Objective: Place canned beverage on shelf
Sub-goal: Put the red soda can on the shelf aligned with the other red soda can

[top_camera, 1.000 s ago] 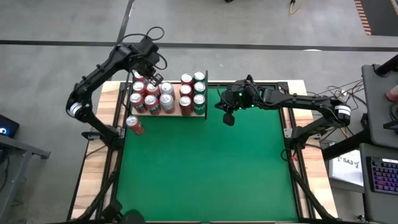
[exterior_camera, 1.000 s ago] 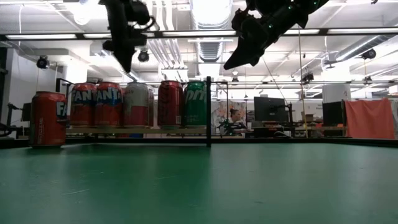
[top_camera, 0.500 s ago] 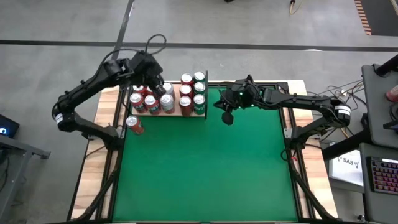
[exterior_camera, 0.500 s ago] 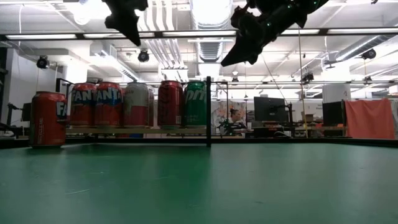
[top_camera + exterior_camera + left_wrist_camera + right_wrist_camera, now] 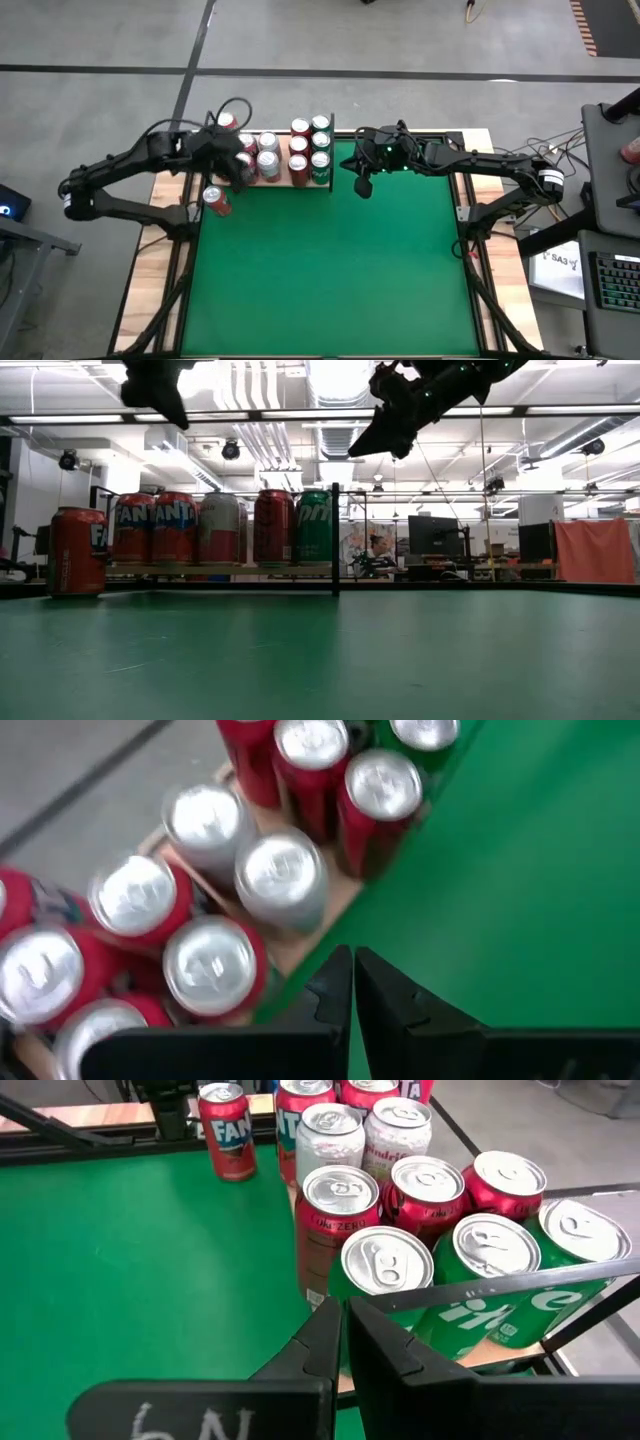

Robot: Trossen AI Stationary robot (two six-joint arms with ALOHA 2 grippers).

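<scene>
High view: left gripper [image 5: 240,172], jaws shut & empty, hangs over the shelf [image 5: 300,183] w/ one red can [image 5: 216,201] waiting on the surface; right gripper [image 5: 364,186] shut, empty.

We note the green felt bench [image 5: 330,270] flanked by pale wooden side strips [image 5: 152,270]. Beyond it, a person [image 5: 377,554] sits among monitors [image 5: 432,537]; an orange cloth [image 5: 597,550] hangs at far right. A keyboard [image 5: 618,282] lies beside the bench.
</scene>
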